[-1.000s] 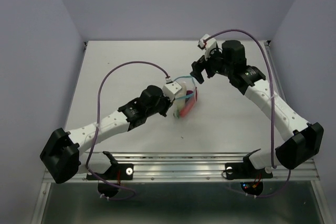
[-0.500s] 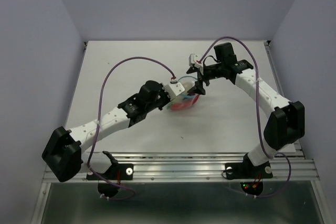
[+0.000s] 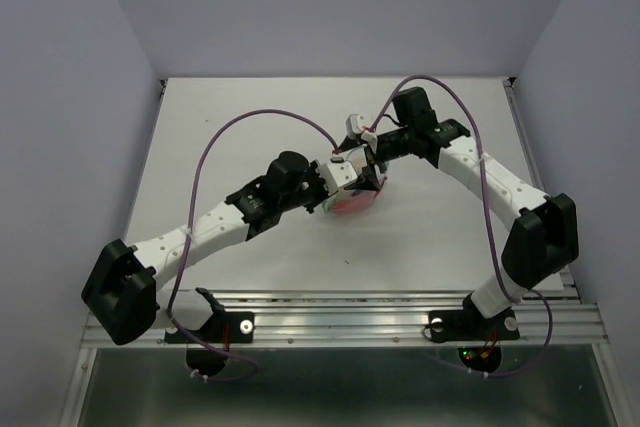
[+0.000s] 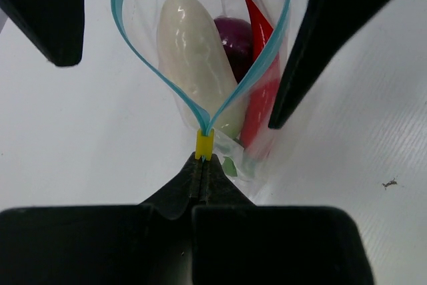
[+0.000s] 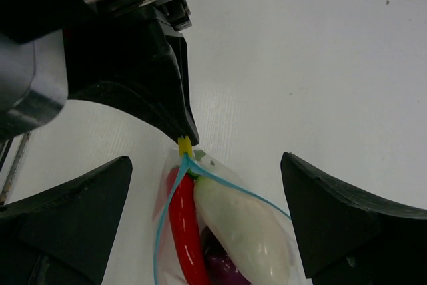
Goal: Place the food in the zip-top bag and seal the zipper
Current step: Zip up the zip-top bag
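Note:
The clear zip-top bag (image 3: 352,201) is held upright over the white table with its mouth gaping. Inside it are the food pieces: a white radish (image 4: 197,65), a purple onion (image 4: 233,39) and a red chili (image 4: 262,91). The light-blue zipper (image 4: 133,51) bows open in a loop and meets at a yellow end tab (image 4: 204,145). My left gripper (image 4: 202,165) is shut on the bag's corner just behind that tab. My right gripper (image 5: 205,165) is open over the mouth, one finger on each side of it, touching nothing. The radish (image 5: 243,231) and chili (image 5: 183,231) show between its fingers.
The white table (image 3: 230,127) has grey walls on three sides and a metal rail (image 3: 340,307) at the near edge. Purple cables (image 3: 215,142) arc above both arms. The two wrists crowd together at the bag.
My right arm has swung left and down from the back right until its open fingers straddle the bag's mouth. My left gripper has kept hold of the bag and shifted slightly back.

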Controlling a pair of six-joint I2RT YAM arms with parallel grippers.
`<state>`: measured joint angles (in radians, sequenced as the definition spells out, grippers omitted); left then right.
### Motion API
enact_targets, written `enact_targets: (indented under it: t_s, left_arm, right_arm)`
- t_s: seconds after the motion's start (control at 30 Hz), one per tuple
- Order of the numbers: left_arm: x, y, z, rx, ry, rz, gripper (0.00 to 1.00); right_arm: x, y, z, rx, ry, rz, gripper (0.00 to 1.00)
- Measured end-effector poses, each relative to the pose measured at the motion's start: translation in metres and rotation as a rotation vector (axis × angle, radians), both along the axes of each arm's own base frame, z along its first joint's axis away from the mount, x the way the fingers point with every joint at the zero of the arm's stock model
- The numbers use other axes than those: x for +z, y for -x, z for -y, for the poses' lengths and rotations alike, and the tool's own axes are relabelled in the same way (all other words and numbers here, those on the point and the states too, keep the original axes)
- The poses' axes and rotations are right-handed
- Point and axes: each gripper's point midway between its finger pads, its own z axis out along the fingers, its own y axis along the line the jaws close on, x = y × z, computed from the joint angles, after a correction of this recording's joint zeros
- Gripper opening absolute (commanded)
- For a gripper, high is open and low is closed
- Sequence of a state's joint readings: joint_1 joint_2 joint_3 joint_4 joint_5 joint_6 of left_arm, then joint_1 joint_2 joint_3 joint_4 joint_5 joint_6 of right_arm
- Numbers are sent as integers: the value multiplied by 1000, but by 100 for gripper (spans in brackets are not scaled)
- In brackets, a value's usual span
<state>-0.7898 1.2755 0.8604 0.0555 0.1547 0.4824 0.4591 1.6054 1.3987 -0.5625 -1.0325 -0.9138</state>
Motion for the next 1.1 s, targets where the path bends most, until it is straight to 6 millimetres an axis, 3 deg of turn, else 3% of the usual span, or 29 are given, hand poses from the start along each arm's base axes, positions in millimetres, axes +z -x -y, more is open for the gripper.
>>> enact_targets:
  t_s: [0.07, 0.2, 0.87, 1.1]
  left_arm:
    - [0, 1, 1, -8, 3, -3, 0]
    - [1, 1, 1, -12, 6, -11, 0]
    - [2, 5, 5, -23, 22, -43, 0]
    - [4, 5, 6, -21, 34, -48, 0]
  right_arm:
    - [-2, 6, -6, 18, 1, 1, 94]
    - [-6, 15, -17, 54, -4, -14, 75]
    - [-49, 15, -29, 91, 19, -131, 48]
    - [-51, 20, -31, 106, 18, -135, 24]
